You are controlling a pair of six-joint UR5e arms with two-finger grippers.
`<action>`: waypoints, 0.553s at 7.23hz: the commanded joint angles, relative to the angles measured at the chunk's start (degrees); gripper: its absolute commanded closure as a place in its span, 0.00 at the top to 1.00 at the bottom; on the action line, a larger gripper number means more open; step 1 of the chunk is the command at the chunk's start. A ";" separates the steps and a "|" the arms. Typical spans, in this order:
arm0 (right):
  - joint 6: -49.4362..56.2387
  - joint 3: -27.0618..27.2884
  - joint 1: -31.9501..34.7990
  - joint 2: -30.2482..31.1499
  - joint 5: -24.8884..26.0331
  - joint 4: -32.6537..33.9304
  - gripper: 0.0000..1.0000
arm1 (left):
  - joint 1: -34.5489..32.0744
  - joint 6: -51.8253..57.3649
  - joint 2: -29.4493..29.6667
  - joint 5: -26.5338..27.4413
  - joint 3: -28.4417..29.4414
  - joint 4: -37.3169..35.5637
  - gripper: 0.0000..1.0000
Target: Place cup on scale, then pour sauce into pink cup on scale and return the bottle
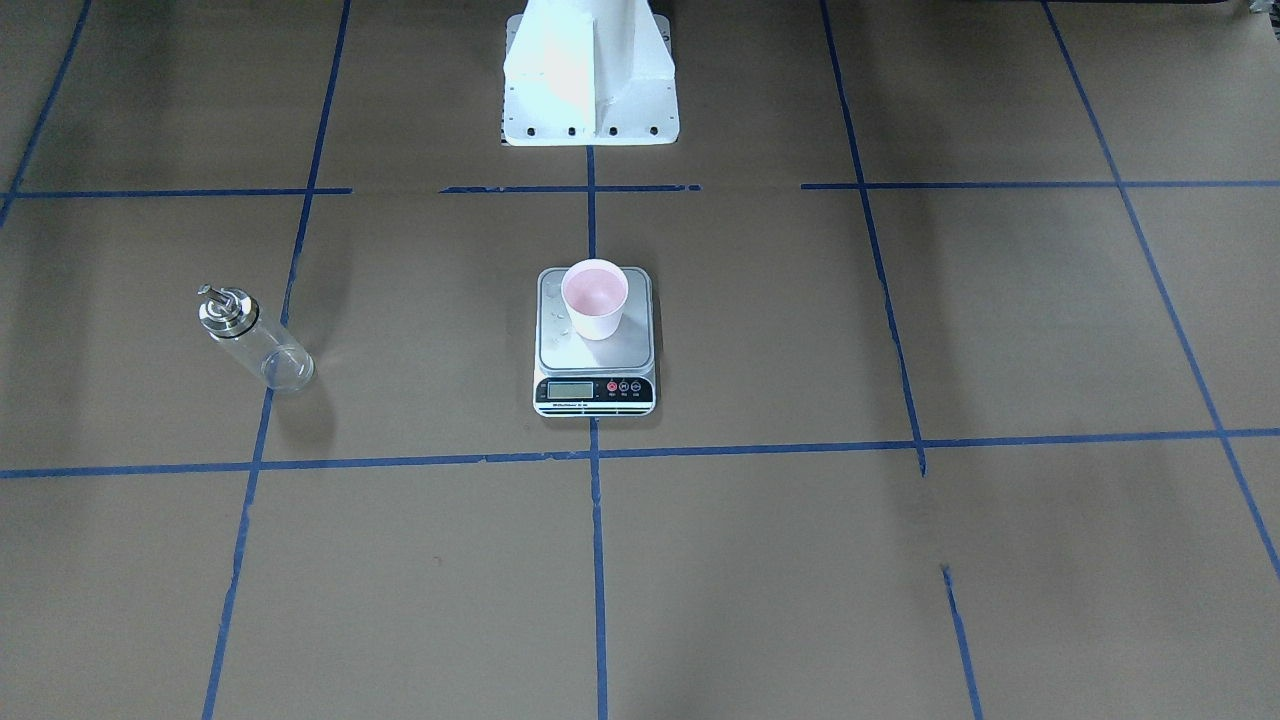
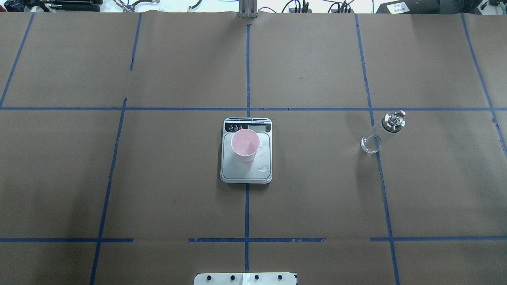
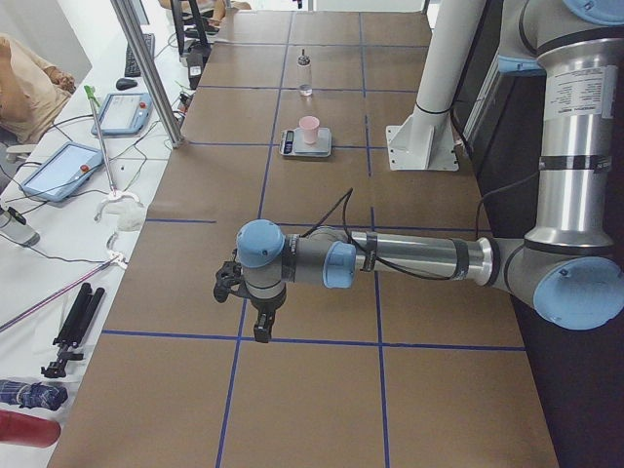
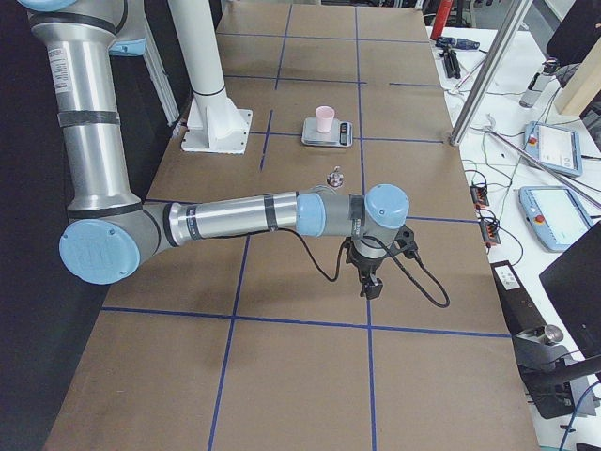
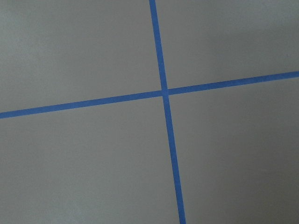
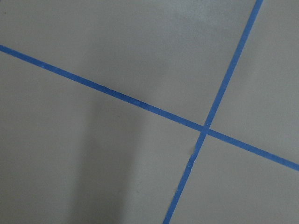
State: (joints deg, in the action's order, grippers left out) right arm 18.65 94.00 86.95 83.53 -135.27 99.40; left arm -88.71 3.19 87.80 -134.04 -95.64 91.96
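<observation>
The pink cup [image 1: 594,300] [image 2: 245,145] stands upright on the steel platform of the scale [image 1: 560,352] [image 2: 245,173], towards its display end, and a few droplets lie on the platform beside it. The clear bottle [image 1: 255,338] [image 2: 382,132] with its silver cap stands upright on the table on my right side, well away from the scale. My left gripper [image 3: 261,327] and right gripper [image 4: 369,287] hang over bare table at opposite ends, far from these objects. They appear only in the side views, and both are wide open. Both wrist views show only brown paper and blue tape.
The white robot pedestal [image 1: 590,80] [image 2: 245,278] stands behind the scale. Blue tape lines grid the brown table cover. Beyond the far edge are a metal post [image 3: 146,68], tablets [image 3: 63,171] [image 4: 554,146], cables and a seated person [image 3: 24,88].
</observation>
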 commanded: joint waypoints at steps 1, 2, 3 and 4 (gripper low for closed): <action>0.07 0.84 -0.02 -0.47 0.00 0.00 1.00 | 0.03 0.06 0.09 -0.16 -0.51 -0.29 1.00; 0.07 0.75 -0.02 -0.47 0.00 0.00 1.00 | 0.03 0.06 0.18 -0.60 -0.51 -0.38 1.00; 0.07 0.84 -0.02 -0.47 0.00 0.00 1.00 | 0.03 -0.11 0.18 -4.17 -0.34 -0.38 1.00; 0.07 0.92 0.06 -0.38 0.00 0.00 1.00 | 0.03 -0.64 0.10 -4.99 0.01 -0.38 1.00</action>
State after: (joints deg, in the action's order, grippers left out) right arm 18.72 94.83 86.94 83.10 -135.26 99.40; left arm -88.68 3.01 87.94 -137.11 -95.94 91.60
